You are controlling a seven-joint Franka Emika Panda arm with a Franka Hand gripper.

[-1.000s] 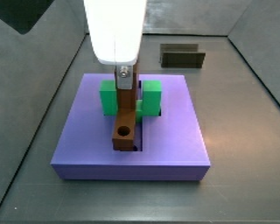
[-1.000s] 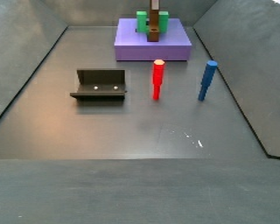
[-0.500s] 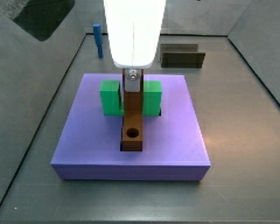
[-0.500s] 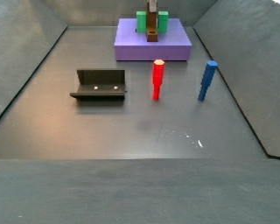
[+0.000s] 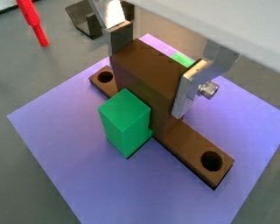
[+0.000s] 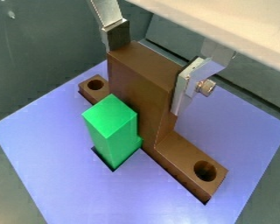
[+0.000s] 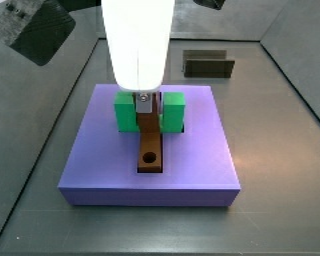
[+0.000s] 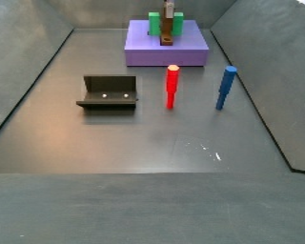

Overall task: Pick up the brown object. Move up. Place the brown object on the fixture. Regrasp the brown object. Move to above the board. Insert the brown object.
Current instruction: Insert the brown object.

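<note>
Gripper (image 5: 157, 66): over the board (image 5: 73, 157), fingers pinching the brown object (image 5: 154, 87).
Brown object: sits in the board's groove.

Item count, one of nearly everything.

One gripper (image 6: 154, 54), above the board with its two silver fingers (image 5: 203, 77) on either side of the upright part of the one brown object (image 5: 154, 83); that object shows two round holes in both wrist views, one at each end of its flat base. One purple board (image 7: 190, 150). One green block (image 6: 112, 129), seen as two green arms beside the brown object in a side view. One dark fixture (image 8: 110, 91) on the floor. One red post (image 8: 172, 86) and one blue post (image 8: 227, 87), both upright. Total posts: two.
</note>
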